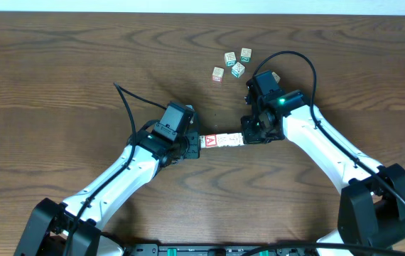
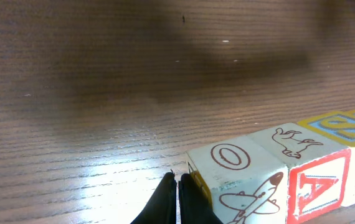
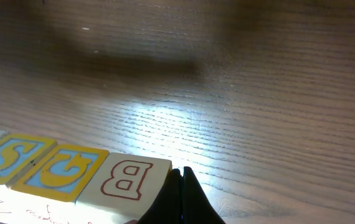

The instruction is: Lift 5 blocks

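While the row of blocks (image 1: 222,141) is held above the tabletop (image 1: 60,71) with its long axis running 9 to 3 o'clock, any lift depends on an end-to-end squeeze. The left pincer (image 1: 195,142) sits at the 9 o'clock end and the right pincer (image 1: 248,135) at the 3 o'clock end, each equally near. Both pincers are fully closed, with nothing between their fingers. Their tips rest against the end faces, the O cube (image 2: 230,158) and the B cube (image 3: 124,177). The row is clear of the wood. Loose blocks (image 1: 232,64) lie toward 12 o'clock.
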